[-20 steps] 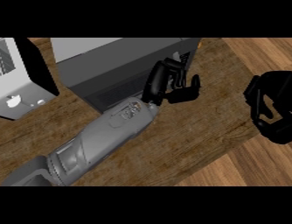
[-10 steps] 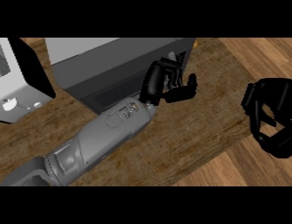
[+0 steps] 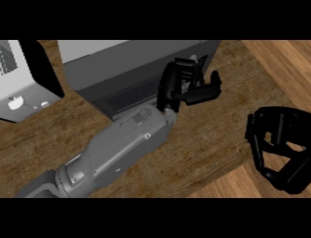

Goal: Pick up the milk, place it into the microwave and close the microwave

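Observation:
The grey microwave (image 3: 131, 65) stands at the back of the wooden counter, its dark front face toward me. My left hand (image 3: 184, 87) rests against the right end of that front, fingers stretched along it and thumb spread to the right, holding nothing. My right hand (image 3: 287, 149) hovers over the counter's front right edge, fingers loosely curved around nothing. The milk shows nowhere in the head view. I cannot tell how the microwave's door stands.
A white toaster-like appliance (image 3: 10, 79) sits at the far left, close beside the microwave. The counter's edge (image 3: 220, 179) runs diagonally at lower right, with wooden floor (image 3: 295, 60) beyond it.
My right hand has drawn down and slightly left, toward the counter's front edge. My left hand has stayed against the microwave's front, shifting only a little.

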Action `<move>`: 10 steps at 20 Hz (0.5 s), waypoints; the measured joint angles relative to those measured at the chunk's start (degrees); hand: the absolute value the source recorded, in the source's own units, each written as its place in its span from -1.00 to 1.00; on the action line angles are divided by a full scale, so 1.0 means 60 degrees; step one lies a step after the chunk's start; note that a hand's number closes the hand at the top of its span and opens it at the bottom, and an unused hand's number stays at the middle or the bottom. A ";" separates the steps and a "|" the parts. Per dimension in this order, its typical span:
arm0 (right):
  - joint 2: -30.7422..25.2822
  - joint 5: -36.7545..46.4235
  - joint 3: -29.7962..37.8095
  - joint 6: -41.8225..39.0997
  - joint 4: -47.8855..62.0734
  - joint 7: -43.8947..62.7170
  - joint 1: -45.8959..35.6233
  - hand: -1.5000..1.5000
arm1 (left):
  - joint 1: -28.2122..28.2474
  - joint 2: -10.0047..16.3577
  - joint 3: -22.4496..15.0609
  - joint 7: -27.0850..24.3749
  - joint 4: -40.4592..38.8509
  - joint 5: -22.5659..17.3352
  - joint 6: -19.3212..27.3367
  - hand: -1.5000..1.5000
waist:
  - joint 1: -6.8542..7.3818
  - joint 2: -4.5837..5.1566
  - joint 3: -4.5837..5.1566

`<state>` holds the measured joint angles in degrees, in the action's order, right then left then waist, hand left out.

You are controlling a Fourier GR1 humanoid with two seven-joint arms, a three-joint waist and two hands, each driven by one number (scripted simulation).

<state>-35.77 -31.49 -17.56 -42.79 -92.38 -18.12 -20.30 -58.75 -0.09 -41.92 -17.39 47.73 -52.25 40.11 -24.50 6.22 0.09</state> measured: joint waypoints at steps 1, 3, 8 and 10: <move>0.0023 -0.0038 -0.0087 -0.0007 -0.0090 0.0040 0.0104 1.00 | 0.0019 -0.0001 0.0041 0.0030 0.0065 -0.0197 -0.0173 1.00 | 0.0037 -0.0001 0.0001; 0.0067 -0.0085 -0.0222 0.0003 -0.0263 0.0086 0.0322 1.00 | 0.0039 -0.0004 0.0080 0.0066 0.0147 -0.0543 -0.0566 1.00 | 0.0126 -0.0006 -0.0008; 0.0222 -0.0140 -0.0441 0.0133 -0.0709 0.0092 0.0857 1.00 | 0.0119 -0.0004 0.0055 0.0027 0.0199 -0.1235 -0.1551 1.00 | 0.0373 -0.0064 -0.0027; 0.0280 -0.0143 -0.0498 0.0201 -0.0921 0.0067 0.1051 1.00 | 0.0164 -0.0001 0.0032 -0.0024 0.0170 -0.1431 -0.1934 1.00 | 0.0461 -0.0095 -0.0029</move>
<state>-34.09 -32.35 -20.54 -41.58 -97.90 -17.72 -14.00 -57.77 -0.10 -41.73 -17.53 48.75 -60.83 28.51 -21.73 5.65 -0.08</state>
